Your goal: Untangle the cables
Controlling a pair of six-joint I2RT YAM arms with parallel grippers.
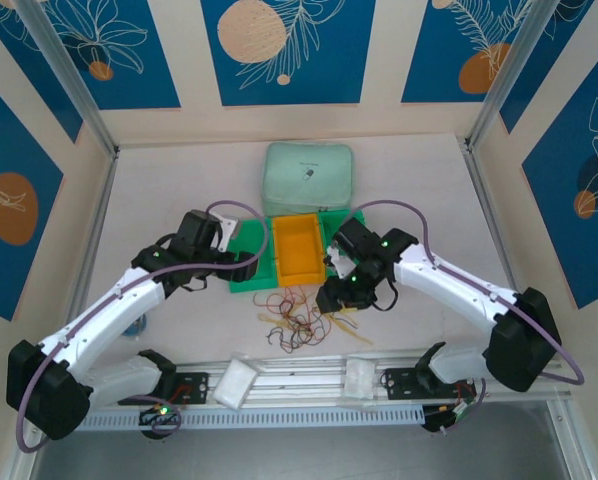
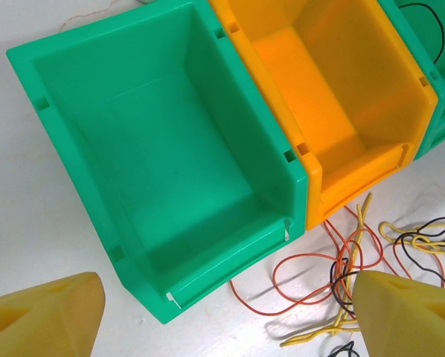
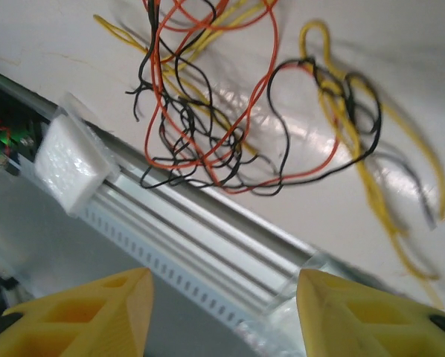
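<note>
Before bins (image 2: 230,126), looped, seemingly wiry cables (image 1: 297,318)

The top view looks down from high behind the near edge, taking in the whole table (image 1: 179,180). The left wrist view hangs close over the bins (image 2: 170,149); the right wrist view close over the cables (image 3: 207,149), which all three share.

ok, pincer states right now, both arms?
Left pincer: open, holding nothing.
Right pincer: open, holding nothing.
</note>
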